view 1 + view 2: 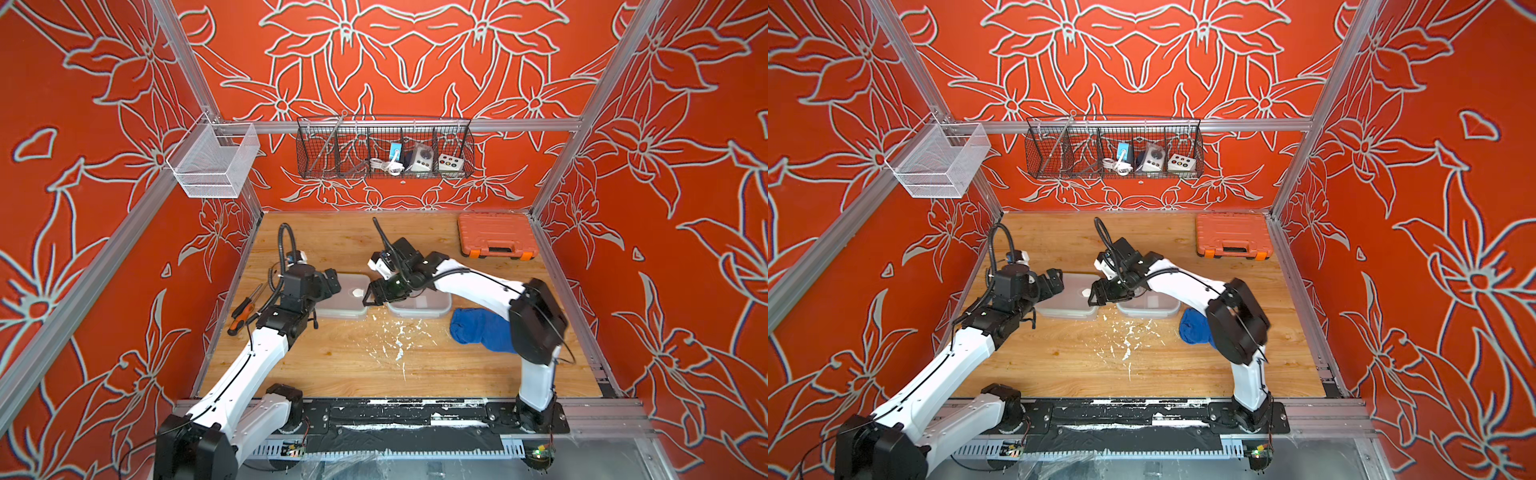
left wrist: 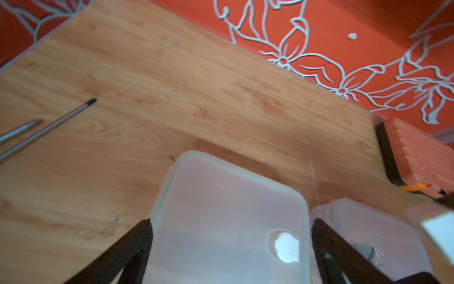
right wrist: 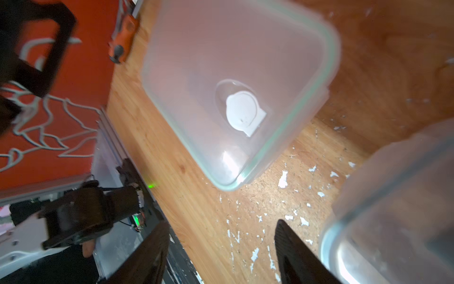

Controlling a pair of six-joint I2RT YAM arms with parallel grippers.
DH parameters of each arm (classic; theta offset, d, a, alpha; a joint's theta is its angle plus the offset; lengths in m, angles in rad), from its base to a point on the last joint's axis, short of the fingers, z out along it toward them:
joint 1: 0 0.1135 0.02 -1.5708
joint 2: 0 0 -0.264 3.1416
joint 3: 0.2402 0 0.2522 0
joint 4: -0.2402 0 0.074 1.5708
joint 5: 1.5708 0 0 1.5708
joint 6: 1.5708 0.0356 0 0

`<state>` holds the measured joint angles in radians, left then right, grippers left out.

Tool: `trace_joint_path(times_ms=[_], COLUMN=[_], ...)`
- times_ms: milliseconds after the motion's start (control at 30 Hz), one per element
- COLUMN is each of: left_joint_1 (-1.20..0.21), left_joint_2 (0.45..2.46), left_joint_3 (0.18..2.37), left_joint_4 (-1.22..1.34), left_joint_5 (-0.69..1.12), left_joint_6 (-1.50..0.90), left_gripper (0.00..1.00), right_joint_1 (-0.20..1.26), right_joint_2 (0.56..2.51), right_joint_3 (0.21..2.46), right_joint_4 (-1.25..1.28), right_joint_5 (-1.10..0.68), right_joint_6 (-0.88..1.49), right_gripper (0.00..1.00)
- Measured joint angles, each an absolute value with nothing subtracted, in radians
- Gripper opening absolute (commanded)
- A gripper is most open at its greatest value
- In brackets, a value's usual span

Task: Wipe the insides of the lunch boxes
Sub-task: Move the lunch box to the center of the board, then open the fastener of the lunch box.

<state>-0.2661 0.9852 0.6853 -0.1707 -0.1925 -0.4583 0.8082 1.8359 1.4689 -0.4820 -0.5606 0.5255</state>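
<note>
Disc-marked lunch box (image 1: pixel 347 293) and plain lunch box (image 1: pixel 419 306) sit side by side, well off the orange tool case (image 1: pixel 496 237), on my side of it. My left gripper (image 2: pixel 231 225) is spread wide, fingers (image 2: pixel 137 236) flanking the disc-marked one, likely to brace it. My right gripper (image 3: pixel 221 222) is parted, empty, above their gap. The blue cloth (image 1: pixel 478 330) lies unheld, nearer me than the case.

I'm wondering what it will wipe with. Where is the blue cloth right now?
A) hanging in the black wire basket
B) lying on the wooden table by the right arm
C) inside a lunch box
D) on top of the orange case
B: the blue cloth lies bunched on the table, close beside a lunch box and partly hidden by the right arm.
</note>
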Motion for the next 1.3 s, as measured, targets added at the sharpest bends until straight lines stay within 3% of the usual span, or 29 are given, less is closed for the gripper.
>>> trace_joint_path(times_ms=[200,400,1033,1300], left_joint_1=[-0.505,-0.669,-0.748,-0.748], left_joint_2=[1.126,1.314,1.544,1.595], left_joint_3=[0.75,0.828,0.896,0.904], left_joint_4=[-0.064,-0.022,0.095,0.129], left_joint_5=[-0.201,-0.154,0.072,0.085], left_joint_6=[-0.426,-0.372,-0.234,-0.199], left_gripper=[0.99,0.99,0.99,0.99], right_joint_1=[0.699,0.472,0.402,0.397], right_joint_2=[1.491,1.225,1.103,1.28], right_joint_3=[1.254,0.844,0.393,0.326], right_joint_4=[-0.345,-0.155,0.225,0.454], right_joint_5=[-0.471,-0.375,-0.18,-0.214], right_joint_6=[0.578,0.791,1.177,1.309], right_gripper=[0.7,0.69,0.64,0.6])
